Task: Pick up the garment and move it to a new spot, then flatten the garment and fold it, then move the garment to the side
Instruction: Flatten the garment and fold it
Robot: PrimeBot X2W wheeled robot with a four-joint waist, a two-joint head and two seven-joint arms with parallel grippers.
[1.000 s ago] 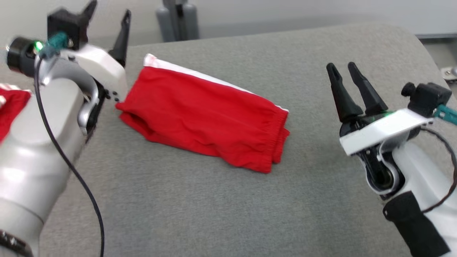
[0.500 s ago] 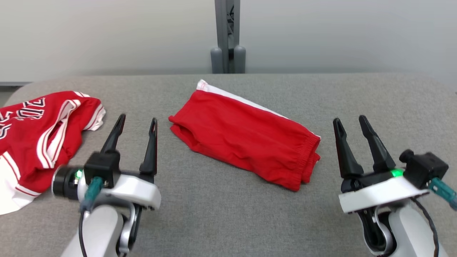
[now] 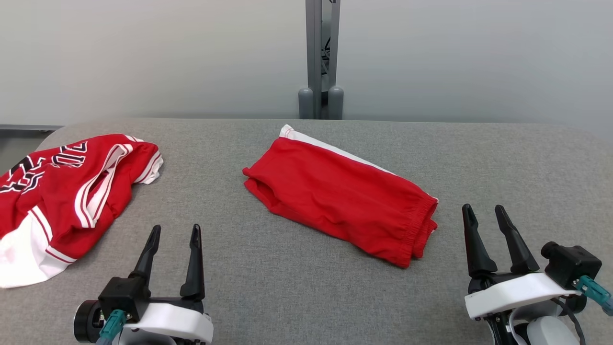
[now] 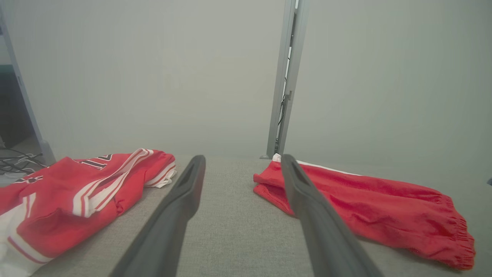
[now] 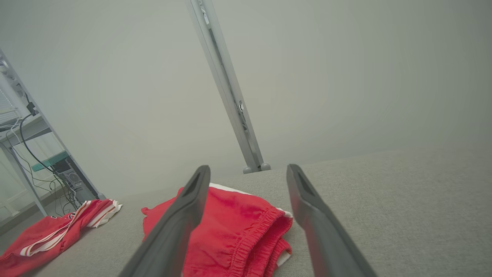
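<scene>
Pointing away from the robot at the near edge of the grey padded table (image 3: 297,297), the left gripper (image 3: 175,228) and the right gripper (image 3: 483,208) each have their fingers spread wide with nothing between them. The folded red garment (image 3: 340,201) lies flat on the table between the two, ahead and to the right of the left gripper and ahead and to the left of the right one, touching neither. Its gathered waistband end lies nearest the right gripper, and a white stripe runs along its far edge. Left of the left gripper lies a crumpled red-and-white jersey (image 3: 72,191), well apart from the garment. Beyond the garment a grey post (image 3: 321,57) rises against a pale wall (image 3: 143,57).
</scene>
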